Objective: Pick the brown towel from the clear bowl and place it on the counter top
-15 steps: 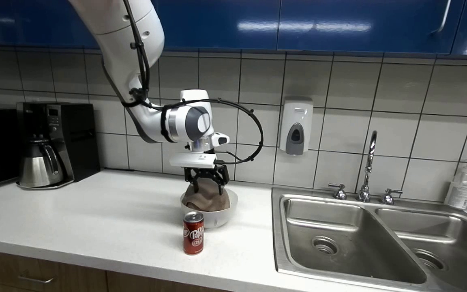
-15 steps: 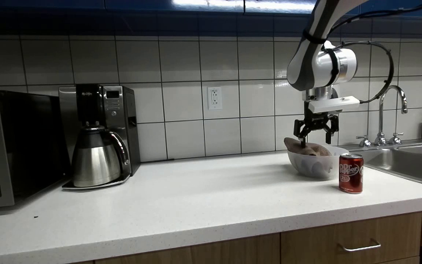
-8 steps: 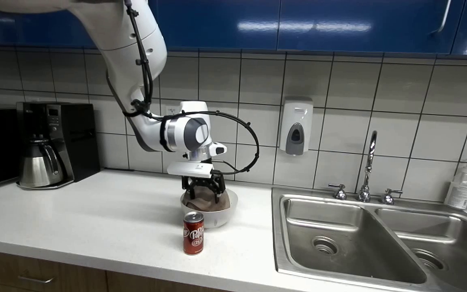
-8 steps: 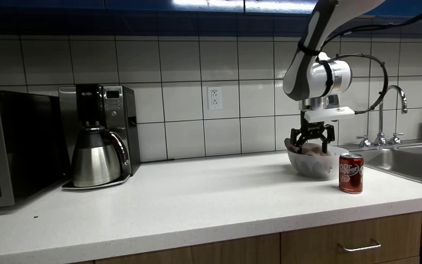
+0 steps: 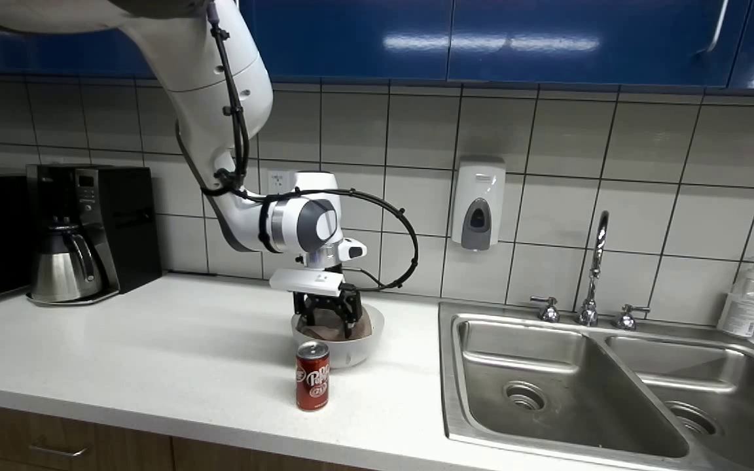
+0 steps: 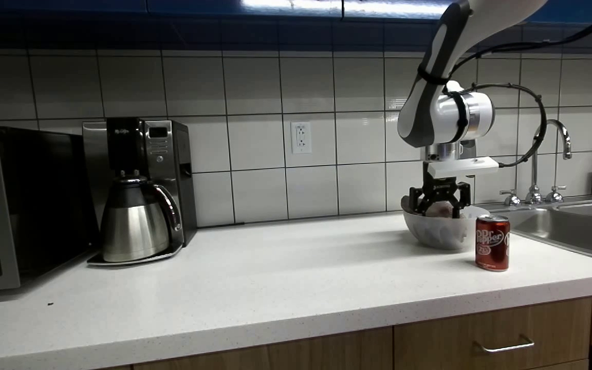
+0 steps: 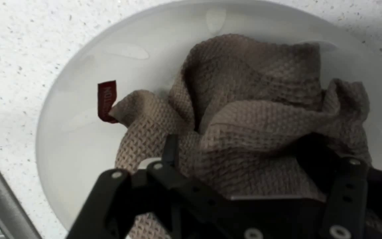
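Observation:
The brown towel [image 5: 364,325] lies crumpled in the clear, whitish bowl [image 5: 351,354] on the white counter top [image 5: 154,347]. In the wrist view, the towel [image 7: 260,122] fills much of the bowl [image 7: 75,146], and a red tag shows at its side. In an exterior view the towel [image 6: 440,208] bulges between the fingers above the rim of the bowl [image 6: 432,231]. My gripper [image 5: 328,326] points down into the bowl. Its fingers [image 7: 240,144] are well apart, with towel folds between them. The right fingertip in the wrist view is dark and pressed among the folds.
A red soda can [image 5: 312,379] stands close in front of the bowl. A steel double sink [image 5: 534,379] with a faucet [image 5: 592,281] lies beside it. A coffee maker [image 6: 142,190] and a microwave [image 6: 23,205] stand farther along the counter. The tiled wall is behind.
My gripper has moved down from above the towel into the bowl, its fingers sinking into the cloth. The towel now bulges up between the fingers. The bowl and can have not moved.

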